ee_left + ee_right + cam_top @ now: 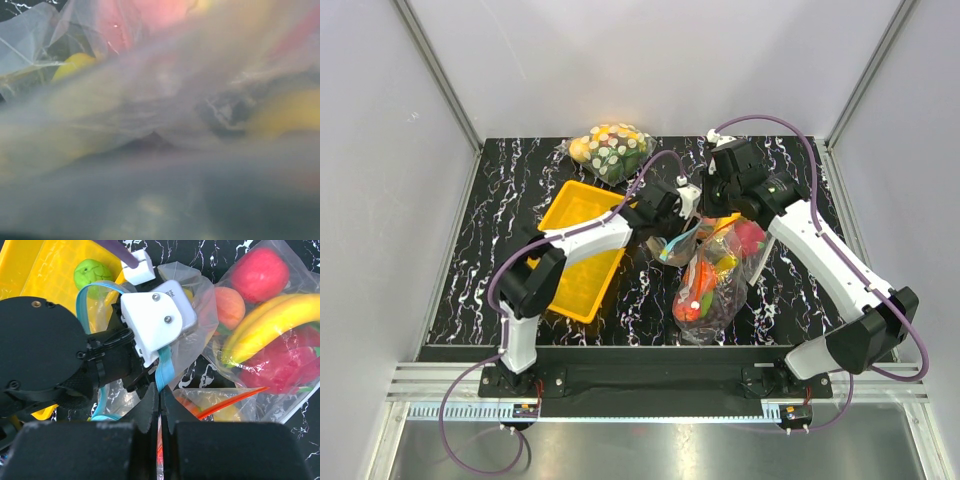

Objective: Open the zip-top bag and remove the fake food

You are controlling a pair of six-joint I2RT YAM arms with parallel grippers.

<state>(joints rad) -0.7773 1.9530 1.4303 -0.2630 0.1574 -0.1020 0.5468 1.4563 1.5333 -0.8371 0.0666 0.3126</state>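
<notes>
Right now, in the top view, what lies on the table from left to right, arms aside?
yellow tray → zip-top bag → large fruit bag. The dotted bag at the back shares the tray's span, so it is left out.

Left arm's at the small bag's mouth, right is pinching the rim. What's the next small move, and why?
Probably ease the left gripper slightly deeper into the small bag. The right gripper is shut on the blue strip, which loops open around the left gripper, and its camera shows only blurred plastic.

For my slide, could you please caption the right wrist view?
Shut right gripper pinches the zip-top bag; left arm reaches inside it.
</notes>
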